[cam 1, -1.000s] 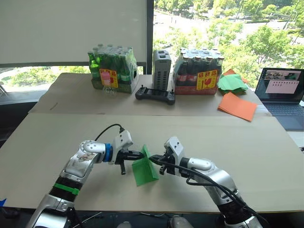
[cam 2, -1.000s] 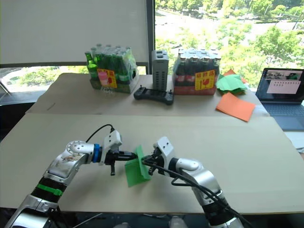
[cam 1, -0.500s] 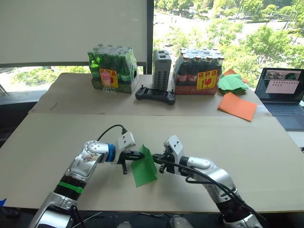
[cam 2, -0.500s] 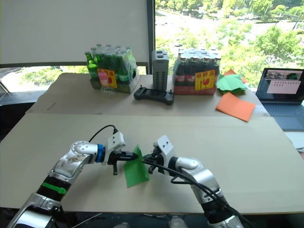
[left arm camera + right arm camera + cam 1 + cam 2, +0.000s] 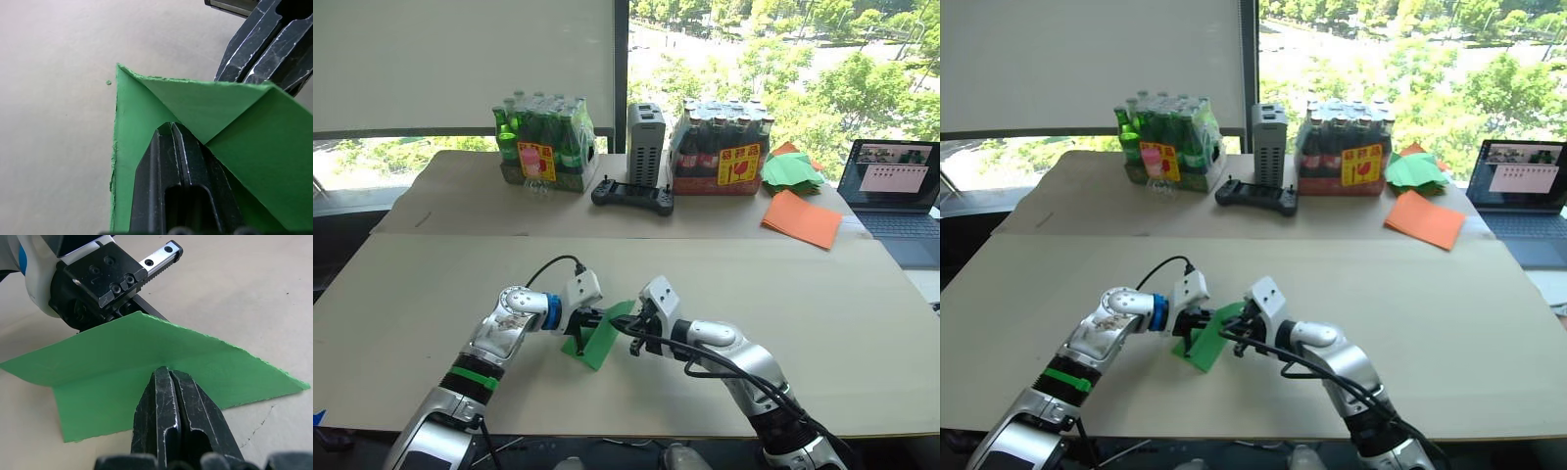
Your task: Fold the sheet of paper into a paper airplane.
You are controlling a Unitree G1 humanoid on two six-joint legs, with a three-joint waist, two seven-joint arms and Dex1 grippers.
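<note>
The sheet of paper point(image 5: 599, 341) is bright green and partly folded, with one corner turned over into a diagonal flap. It lies low and slanted on the near table, its lower edge at the tabletop. My left gripper point(image 5: 584, 322) is shut on its left side, and the left wrist view shows the closed fingertips point(image 5: 171, 128) pinching under the flap. My right gripper point(image 5: 628, 326) is shut on the opposite edge of the sheet of paper point(image 5: 146, 357), the fingers pressed together on it point(image 5: 167, 372). The two grippers face each other, a few centimetres apart.
On the far table stand a pack of green bottles point(image 5: 543, 142), a grey box point(image 5: 646, 142), a black controller point(image 5: 632, 196) and a pack of dark bottles point(image 5: 720, 147). A heap of green folded papers point(image 5: 791, 168), orange sheets point(image 5: 803, 217) and a laptop point(image 5: 899, 186) sit at the far right.
The left gripper moved down and a little right, and the right gripper moved a little left and slightly up. The sheet went from hanging upright between them to lying slanted low on the table.
</note>
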